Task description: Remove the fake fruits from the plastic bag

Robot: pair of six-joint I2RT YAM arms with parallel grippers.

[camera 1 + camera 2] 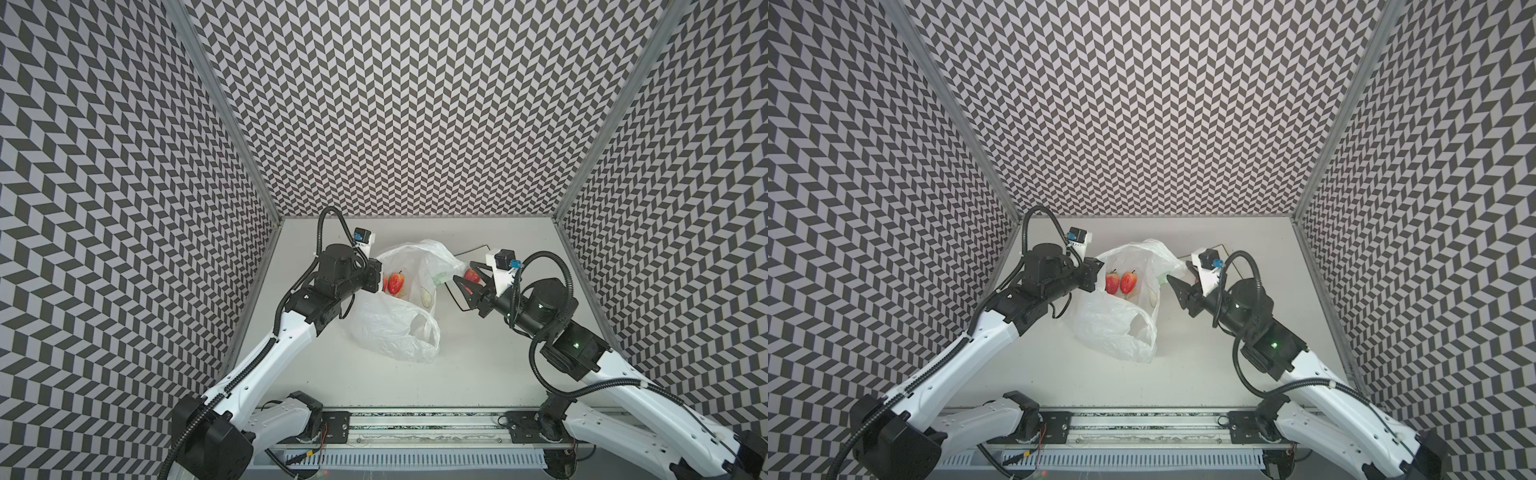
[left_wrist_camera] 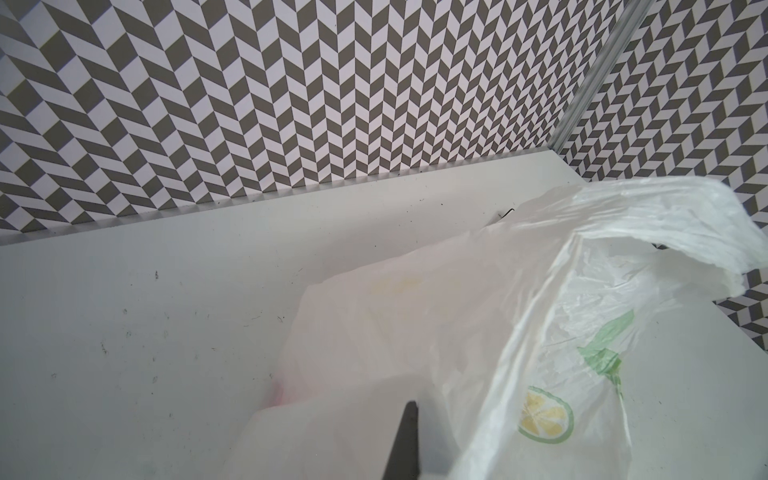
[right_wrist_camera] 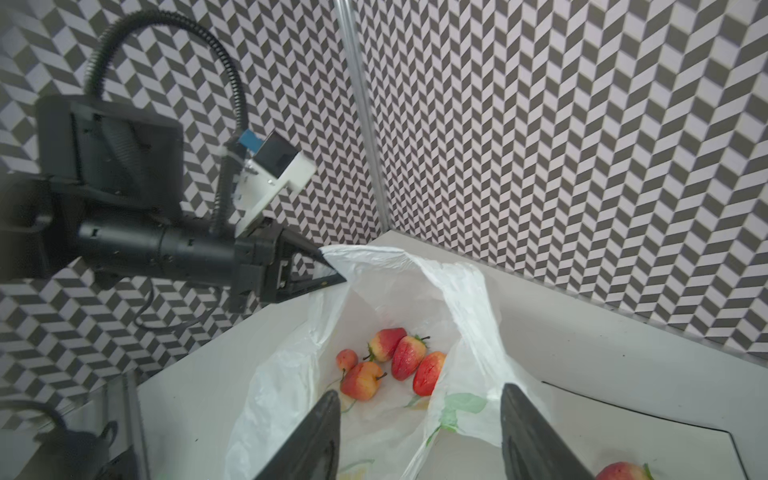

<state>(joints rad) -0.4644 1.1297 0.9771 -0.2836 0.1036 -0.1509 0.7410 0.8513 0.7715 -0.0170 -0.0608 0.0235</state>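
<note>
Right hand (image 3: 420,392) spread, bag (image 3: 395,282) edge overlapping plate (image 3: 615,430)

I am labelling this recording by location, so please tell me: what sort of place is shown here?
Probably a robot lab test cell: chevron-patterned walls enclose a white table, left arm and right arm stand on a front rail, and the plastic bag holds fake strawberries.

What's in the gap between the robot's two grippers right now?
The plastic bag, its rim pinched by the left gripper, with strawberries inside, facing the open right gripper. Both top views show it.
</note>
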